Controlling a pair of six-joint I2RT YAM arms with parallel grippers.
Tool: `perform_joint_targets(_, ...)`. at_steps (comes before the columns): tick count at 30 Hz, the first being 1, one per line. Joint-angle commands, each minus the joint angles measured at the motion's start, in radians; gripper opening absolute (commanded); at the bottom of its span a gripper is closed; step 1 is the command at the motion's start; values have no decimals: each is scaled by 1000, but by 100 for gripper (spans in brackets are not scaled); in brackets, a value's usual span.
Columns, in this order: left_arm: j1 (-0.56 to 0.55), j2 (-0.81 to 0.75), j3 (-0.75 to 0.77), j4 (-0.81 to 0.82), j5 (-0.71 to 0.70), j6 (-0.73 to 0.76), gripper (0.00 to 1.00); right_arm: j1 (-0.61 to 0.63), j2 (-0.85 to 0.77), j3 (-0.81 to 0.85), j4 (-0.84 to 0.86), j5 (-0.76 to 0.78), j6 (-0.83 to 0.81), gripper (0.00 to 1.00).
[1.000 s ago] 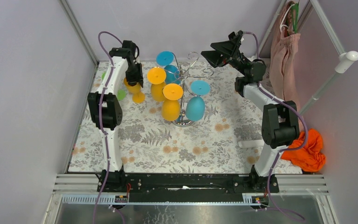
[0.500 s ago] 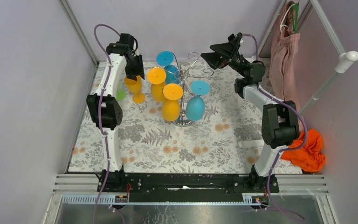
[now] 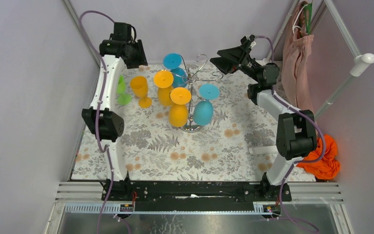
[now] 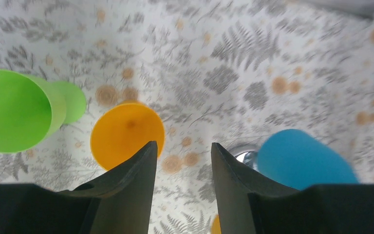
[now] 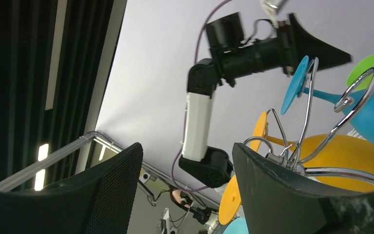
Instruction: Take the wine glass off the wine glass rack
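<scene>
The wine glass rack (image 3: 197, 74) stands mid-table on its round base (image 3: 191, 127). Two orange glasses (image 3: 178, 111) and two blue glasses (image 3: 204, 111) hang upside down from its scroll arms. An orange glass (image 3: 140, 89) and a green glass (image 3: 121, 89) stand on the cloth to its left. My left gripper (image 3: 137, 56) is open and empty, raised at the back left. Its wrist view looks down on the orange glass (image 4: 126, 134), the green glass (image 4: 12, 109) and a blue glass (image 4: 307, 158). My right gripper (image 3: 220, 58) is open and empty just right of the scroll arms (image 5: 311, 126).
A pink cloth (image 3: 297, 53) hangs at the back right beside a white pole (image 3: 343, 85). An orange cloth (image 3: 321, 158) lies off the table's right edge. A white cylinder (image 3: 260, 150) lies near the right arm. Walls close in on the left and at the back.
My left gripper has risen up and back off the orange glass, which stays standing on the cloth. The right gripper has hardly moved.
</scene>
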Motion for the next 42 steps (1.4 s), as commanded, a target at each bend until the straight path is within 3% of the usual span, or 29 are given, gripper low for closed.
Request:
perform_joint_targets(1, 0, -134, -35, 186, 35, -70, 52, -1, -61, -14, -1, -31, -58, 75)
perform_joint_targets(5, 4, -273, -254, 409, 174, -166, 53, -1, -67, -26, 0, -31, -58, 75)
perform_joint_targets(10, 49, -425, -588, 776, 445, -388, 56, -1, -74, -32, -5, -31, -63, 75)
perform_joint_targets(15, 49, -413, -728, 1012, 624, -532, 57, -1, -79, -32, -15, -34, -70, 75)
perform_joint_targets(19, 50, -402, -795, 1157, 685, -611, 57, -1, -77, -35, -15, -31, -72, 75)
perform_joint_targets(25, 50, -411, -855, 1308, 725, -695, 57, -1, -68, -36, -15, -31, -75, 75)
perform_joint_targets(42, 35, -434, -922, 1357, 766, -712, 56, -1, -42, -29, 0, -20, -60, 74)
